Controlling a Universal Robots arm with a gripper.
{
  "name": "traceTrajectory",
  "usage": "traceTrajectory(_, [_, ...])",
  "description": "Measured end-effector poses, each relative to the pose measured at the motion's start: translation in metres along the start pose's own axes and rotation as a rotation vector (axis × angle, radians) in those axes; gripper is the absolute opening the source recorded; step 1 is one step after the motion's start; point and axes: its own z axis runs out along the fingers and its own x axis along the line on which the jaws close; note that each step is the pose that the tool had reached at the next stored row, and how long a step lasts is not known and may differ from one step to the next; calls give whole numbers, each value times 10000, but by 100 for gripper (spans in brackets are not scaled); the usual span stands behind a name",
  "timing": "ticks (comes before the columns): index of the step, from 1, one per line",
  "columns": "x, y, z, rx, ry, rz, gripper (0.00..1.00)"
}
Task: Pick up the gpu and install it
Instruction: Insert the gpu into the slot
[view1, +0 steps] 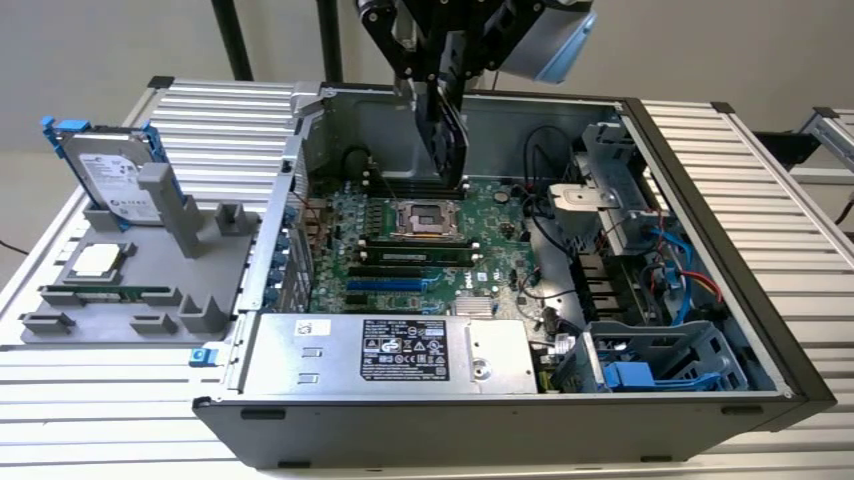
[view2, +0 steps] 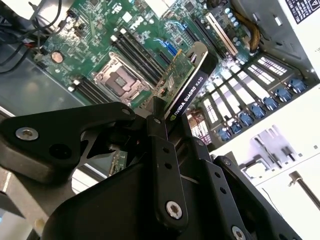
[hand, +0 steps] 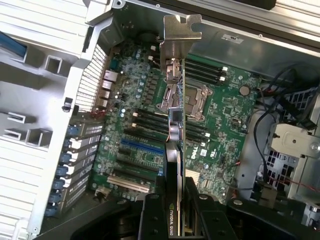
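In the upper centre of the exterior view the pincer (view1: 438, 88) is clamped on the gpu (view1: 450, 145), which hangs edge-down in the air above the motherboard (view1: 400, 250) of the open computer case (view1: 534, 430), roughly over the processor socket (view1: 430, 215). In both wrist views the card sits between the black fingers (hand: 151, 217) (its silver end bracket (hand: 180, 30) at the end away from the pincer). At the upper left of the exterior view, a grey holder (view1: 60, 240) on the slatted desk (view1: 107, 400) carries a hard drive (view1: 114, 175) standing upright
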Motion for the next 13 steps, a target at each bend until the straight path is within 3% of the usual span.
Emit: traceTrajectory(13, [0, 0, -1, -10, 33, -653, 0])
